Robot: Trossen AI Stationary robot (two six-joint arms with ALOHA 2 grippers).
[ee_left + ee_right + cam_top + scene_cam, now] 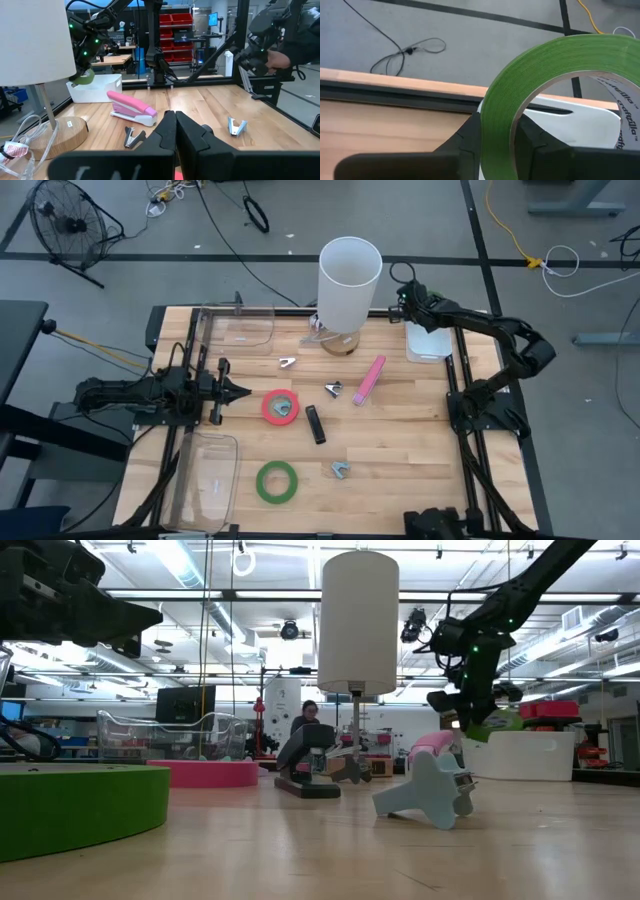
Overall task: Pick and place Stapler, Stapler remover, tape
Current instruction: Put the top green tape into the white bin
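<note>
Workshop floor surrounds the wooden table (pixel 400 440). Right end effector (pixel 497 137) is clamped on a green tape (pixel 540 75) ring above the white bin (pixel 428 343) at the far right edge. Left end effector (pixel 240 390), fingers together, hovers beside the red tape (pixel 281 407). Another green ring (pixel 277 482) lies near the front. The pink stapler (pixel 368 379) lies mid-table.

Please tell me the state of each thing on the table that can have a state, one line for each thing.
Right pincer: shut on green tape roll, above the white tray.
Left pincer: shut, holding nothing, beside the red tape.
Red tape: flat on the table.
Second green tape: flat on the table.
Pink stapler: closed, on the table.
Black stapler: on the table.
Lamp: upright.
</note>
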